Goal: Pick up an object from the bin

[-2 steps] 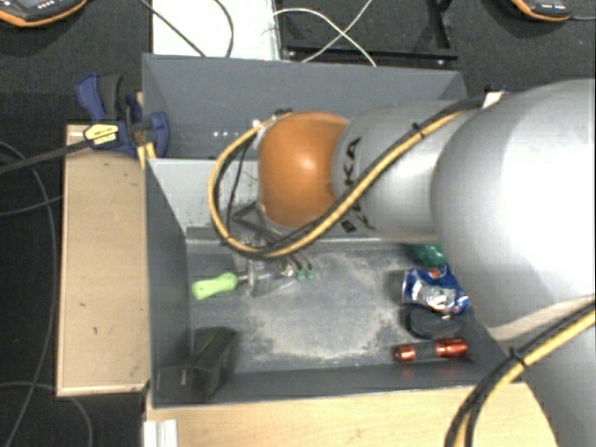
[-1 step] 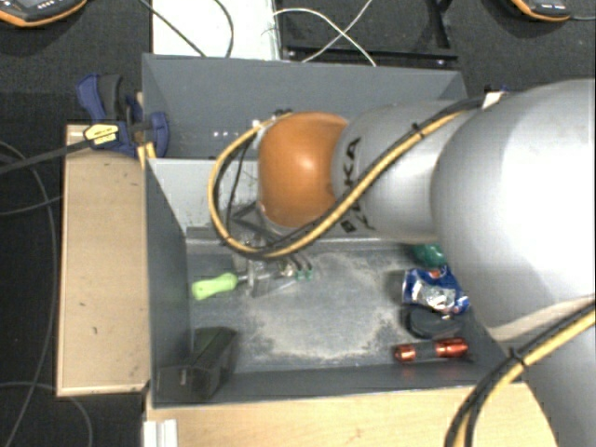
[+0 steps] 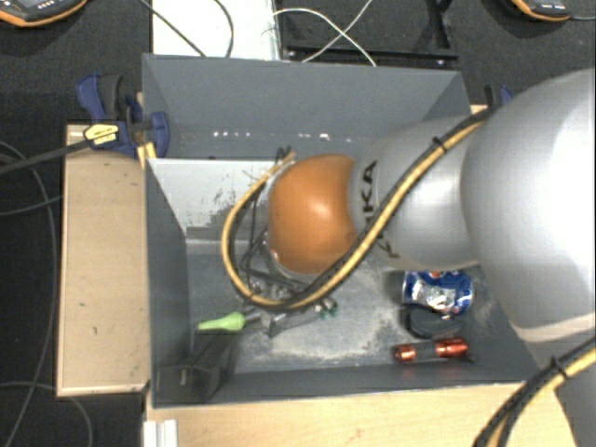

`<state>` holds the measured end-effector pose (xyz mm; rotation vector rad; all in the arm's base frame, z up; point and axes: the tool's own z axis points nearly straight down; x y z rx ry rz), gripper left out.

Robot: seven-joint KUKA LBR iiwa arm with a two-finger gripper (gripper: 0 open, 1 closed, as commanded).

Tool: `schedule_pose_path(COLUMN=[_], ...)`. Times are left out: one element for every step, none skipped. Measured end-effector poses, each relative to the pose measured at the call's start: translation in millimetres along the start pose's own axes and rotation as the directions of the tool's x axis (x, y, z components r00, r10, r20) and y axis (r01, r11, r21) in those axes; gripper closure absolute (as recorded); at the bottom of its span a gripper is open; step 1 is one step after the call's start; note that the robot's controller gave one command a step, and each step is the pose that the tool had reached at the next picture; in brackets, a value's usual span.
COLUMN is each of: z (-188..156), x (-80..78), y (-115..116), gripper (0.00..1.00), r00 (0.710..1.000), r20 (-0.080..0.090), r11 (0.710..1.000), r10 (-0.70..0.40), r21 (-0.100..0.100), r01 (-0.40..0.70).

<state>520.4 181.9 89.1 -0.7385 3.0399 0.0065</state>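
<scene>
Grey arm (image 3: pixel 521 203) and its orange wrist cover (image 3: pixel 312 214) loom closest, above the grey metal bin (image 3: pixel 172 287). Its gripper (image 3: pixel 277 320) hangs low towards the bin's near-left corner, just beside a small green pointed plastic piece (image 3: pixel 223 322). Whether the claw is spread or pressed together, I cannot tell. That piece looks light, stiff and slick, so it is probably best pinched across its thicker middle.
</scene>
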Motion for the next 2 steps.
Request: schedule_pose_path(z=[-93.6,-93.6], x=[-16.2,-16.2], y=[-47.2,-47.2], gripper=[1.00,1.00], r00=[0.993,0.993], r20=[-0.004,-0.004], r11=[0.993,0.993], r10=[0.119,0.121], r21=[-0.001,-0.001], r01=[-0.119,-0.121])
